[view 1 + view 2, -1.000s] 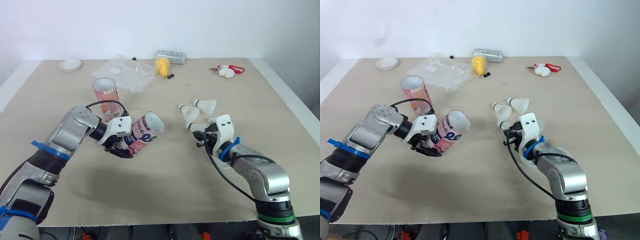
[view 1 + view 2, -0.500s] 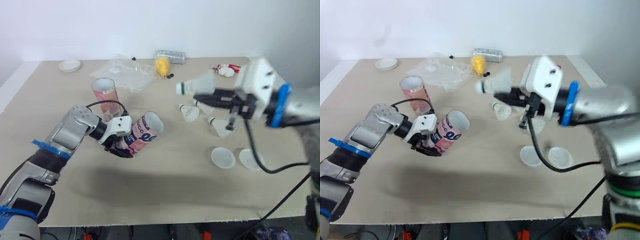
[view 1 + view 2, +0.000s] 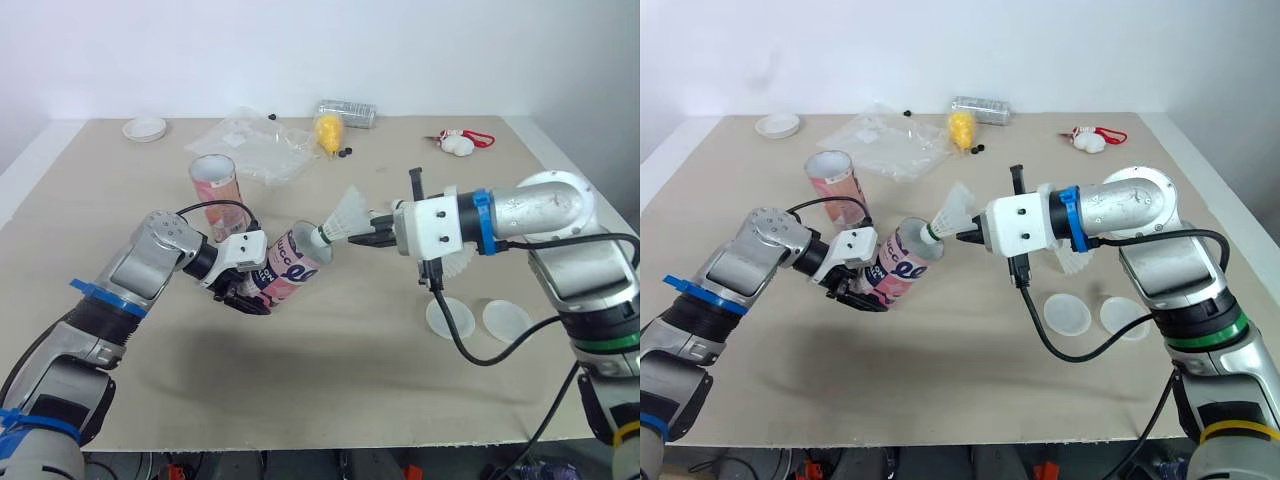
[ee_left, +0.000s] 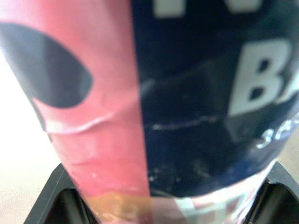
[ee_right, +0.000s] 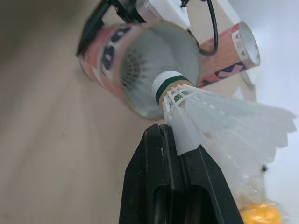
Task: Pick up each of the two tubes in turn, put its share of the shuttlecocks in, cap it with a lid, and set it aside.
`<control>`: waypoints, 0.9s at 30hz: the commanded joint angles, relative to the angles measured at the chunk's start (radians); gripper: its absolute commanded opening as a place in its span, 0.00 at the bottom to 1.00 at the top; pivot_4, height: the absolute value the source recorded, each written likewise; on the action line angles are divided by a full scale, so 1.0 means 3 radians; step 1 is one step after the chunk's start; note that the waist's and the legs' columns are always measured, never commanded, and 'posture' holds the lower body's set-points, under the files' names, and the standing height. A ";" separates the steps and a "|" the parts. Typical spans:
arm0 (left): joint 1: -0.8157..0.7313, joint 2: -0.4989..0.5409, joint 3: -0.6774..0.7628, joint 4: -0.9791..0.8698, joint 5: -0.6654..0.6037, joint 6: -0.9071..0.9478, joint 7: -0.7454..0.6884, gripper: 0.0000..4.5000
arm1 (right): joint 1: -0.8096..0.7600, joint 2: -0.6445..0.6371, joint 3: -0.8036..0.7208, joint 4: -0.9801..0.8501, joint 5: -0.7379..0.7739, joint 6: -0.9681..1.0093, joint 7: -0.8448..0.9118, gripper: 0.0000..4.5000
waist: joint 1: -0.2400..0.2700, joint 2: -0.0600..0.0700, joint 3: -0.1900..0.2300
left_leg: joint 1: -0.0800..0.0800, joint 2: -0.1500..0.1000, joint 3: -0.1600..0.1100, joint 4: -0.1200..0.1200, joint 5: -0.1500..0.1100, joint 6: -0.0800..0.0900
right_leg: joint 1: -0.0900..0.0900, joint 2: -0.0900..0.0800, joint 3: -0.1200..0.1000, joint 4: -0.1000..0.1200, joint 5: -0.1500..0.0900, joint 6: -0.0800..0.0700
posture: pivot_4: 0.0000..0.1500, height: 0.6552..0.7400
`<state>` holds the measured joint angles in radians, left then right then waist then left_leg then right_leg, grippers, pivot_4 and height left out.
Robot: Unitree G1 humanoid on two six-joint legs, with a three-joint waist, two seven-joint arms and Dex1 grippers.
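Your left gripper (image 3: 240, 292) is clamped around the lower end of the tube (image 3: 292, 266) and holds it tilted above the table (image 3: 330, 390), with the open mouth facing your right arm. Your right gripper (image 3: 376, 234) pinches a shuttlecock (image 3: 341, 217) by its feathers, with the cork tip right at the tube's rim. The second tube (image 3: 213, 181) stands upright on the table just behind. Two lids (image 3: 450, 317) lie flat, side by side, beneath your right arm.

Twin head views down over one table (image 3: 330, 390); wrist views close, left perhaps against the tube (image 4: 140, 93).
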<state>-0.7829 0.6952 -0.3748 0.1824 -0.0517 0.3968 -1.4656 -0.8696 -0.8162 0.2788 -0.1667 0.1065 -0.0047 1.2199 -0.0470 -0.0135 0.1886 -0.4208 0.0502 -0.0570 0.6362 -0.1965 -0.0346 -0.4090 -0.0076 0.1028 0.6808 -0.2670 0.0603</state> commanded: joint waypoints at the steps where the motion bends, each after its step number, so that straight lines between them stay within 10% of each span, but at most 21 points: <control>1: 0.0037 0.0003 0.0026 -0.0081 -0.0004 0.0032 0.0059 0.68 | -0.0154 0.0109 0.0040 0.0106 -0.0131 -0.0205 0.0044 0.01 | 0.0008 0.0000 0.0000 | 0.0000 0.0000 -0.0002 0.0000 0.0000 0.0000 | 0.0000 0.0000 -0.0002 0.0000 0.0000 -0.0001 | 1.00 1.00; 4: 0.0048 0.0002 0.0030 -0.0094 -0.0008 0.0041 0.0078 0.68 | -0.0229 0.0206 0.0052 0.0012 0.0016 0.0047 0.0145 0.15 | 0.0008 0.0000 0.0000 | -0.0002 0.0000 -0.0001 0.0000 0.0000 0.0000 | 0.0001 -0.0001 -0.0001 0.0000 0.0000 0.0000 | 1.00 1.00; 13: 0.0078 0.0006 0.0036 -0.0123 -0.0010 0.0043 0.0102 0.68 | -0.0212 0.0233 -0.0240 -0.0388 0.0680 0.0878 0.0231 1.00 | 0.0010 0.0000 0.0000 | -0.0001 0.0000 -0.0004 0.0001 0.0000 0.0000 | 0.0002 -0.0001 -0.0003 0.0001 0.0005 -0.0008 | 1.00 1.00; 20: -0.0079 0.0000 -0.0042 -0.0027 0.0099 -0.0133 0.0032 0.68 | -0.0583 0.0205 -0.0569 0.0130 0.1152 0.1697 0.0189 0.85 | 0.0012 0.0001 0.0001 | 0.0000 0.0000 -0.0004 0.0002 0.0004 0.0000 | 0.0002 0.0000 -0.0005 0.0003 0.0007 -0.0006 | 1.00 1.00; 27: -0.0214 -0.0020 -0.0082 0.0047 0.0122 -0.0150 -0.0080 0.68 | -0.0469 0.0300 -0.0118 -0.0065 0.0940 0.1691 0.0308 0.04 | -0.0013 0.0004 0.0003 | -0.0006 0.0000 -0.0003 -0.0002 0.0003 0.0000 | -0.0008 0.0002 -0.0002 0.0003 0.0005 -0.0009 | 1.00 1.00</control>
<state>-0.8264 0.6840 -0.3969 0.2076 -0.0171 0.3619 -1.4763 -0.9958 -0.7270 0.2365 -0.1414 0.4085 0.5200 1.3051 -0.0509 -0.0123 0.1894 -0.4229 0.0504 -0.0577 0.6352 -0.1955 -0.0346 -0.4120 -0.0067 0.1027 0.6819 -0.2656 0.0574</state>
